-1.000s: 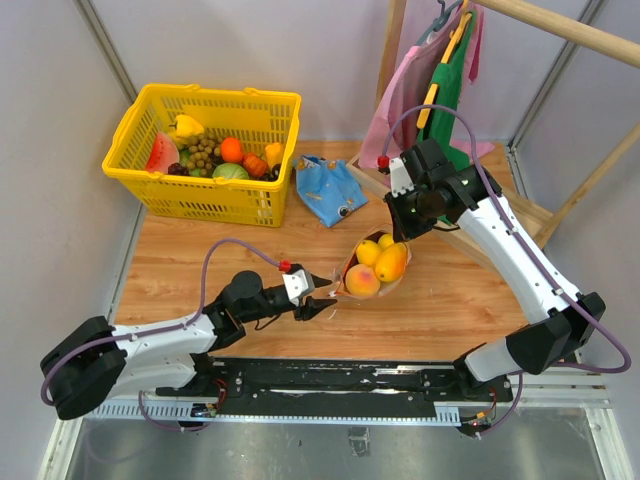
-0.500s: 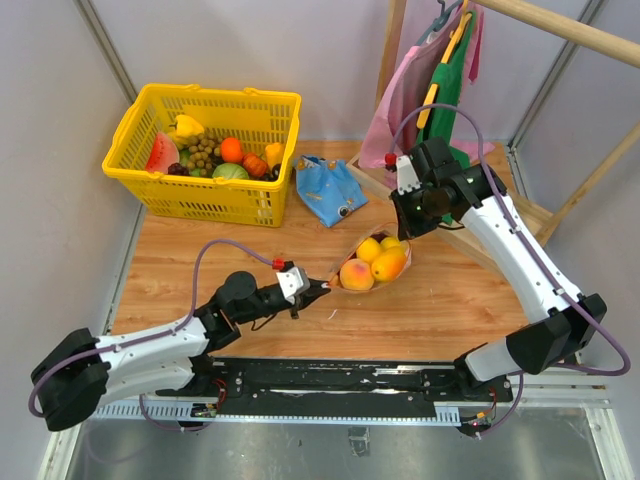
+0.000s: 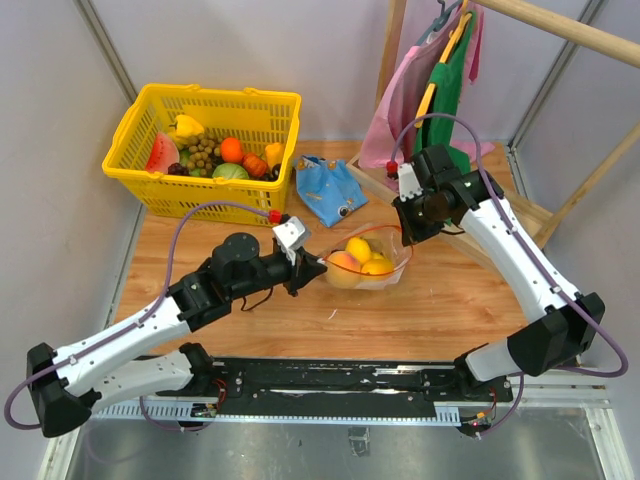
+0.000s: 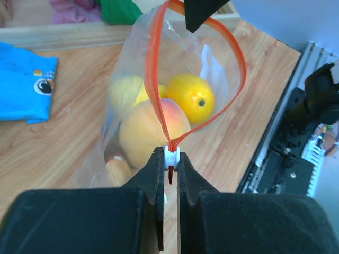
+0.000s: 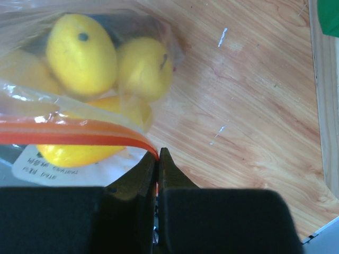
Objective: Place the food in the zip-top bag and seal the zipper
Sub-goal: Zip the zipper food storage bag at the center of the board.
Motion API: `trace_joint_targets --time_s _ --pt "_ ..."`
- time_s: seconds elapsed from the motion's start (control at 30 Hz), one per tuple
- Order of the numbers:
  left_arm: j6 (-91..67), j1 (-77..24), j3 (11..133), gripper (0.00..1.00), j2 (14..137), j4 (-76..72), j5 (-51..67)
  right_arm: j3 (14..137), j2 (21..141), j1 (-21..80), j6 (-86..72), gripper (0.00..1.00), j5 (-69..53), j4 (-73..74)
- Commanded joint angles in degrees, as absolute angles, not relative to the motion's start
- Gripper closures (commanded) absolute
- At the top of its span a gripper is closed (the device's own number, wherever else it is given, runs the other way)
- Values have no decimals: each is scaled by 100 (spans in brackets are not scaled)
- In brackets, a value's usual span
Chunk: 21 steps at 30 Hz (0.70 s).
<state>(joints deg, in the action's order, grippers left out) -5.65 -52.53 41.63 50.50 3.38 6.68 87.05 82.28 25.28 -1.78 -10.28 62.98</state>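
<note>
My left gripper point(image 4: 169, 159) is pinching the zipper point(image 4: 150, 74) at its left end, my right gripper point(image 5: 157, 156) at its right end. The zip-top bag point(image 4: 214, 53) is gaping open.

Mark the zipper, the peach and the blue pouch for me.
zipper point(image 5: 69, 132): right wrist view, on the middle of the red-orange strip.
peach point(image 4: 139, 132): left wrist view, on its near orange-pink face.
blue pouch point(image 3: 328, 190): top external view, on the centre of the fabric.
</note>
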Motion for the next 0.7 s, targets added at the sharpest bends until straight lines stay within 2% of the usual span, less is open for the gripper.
trace_joint_targets --time_s 0.0,0.13,0.4,0.53,0.67 --pt "-888 -5265 5101 100 5224 1579 964 8586 8160 2342 9 92 -892 6202" --pt "-885 -5265 5839 100 5535 2362 1159 8655 8108 2338 260 78 -1166 6093" --pt "-616 -5247 6928 100 6145 3614 1126 8564 7367 2347 853 42 -2252 5364" --pt "-522 -5231 7106 100 6235 3767 1155 8181 6719 2347 1271 30 -2748 4631" --pt "-445 -5221 7237 100 6295 3818 1170 7459 5982 2355 1839 22 -3807 3573"
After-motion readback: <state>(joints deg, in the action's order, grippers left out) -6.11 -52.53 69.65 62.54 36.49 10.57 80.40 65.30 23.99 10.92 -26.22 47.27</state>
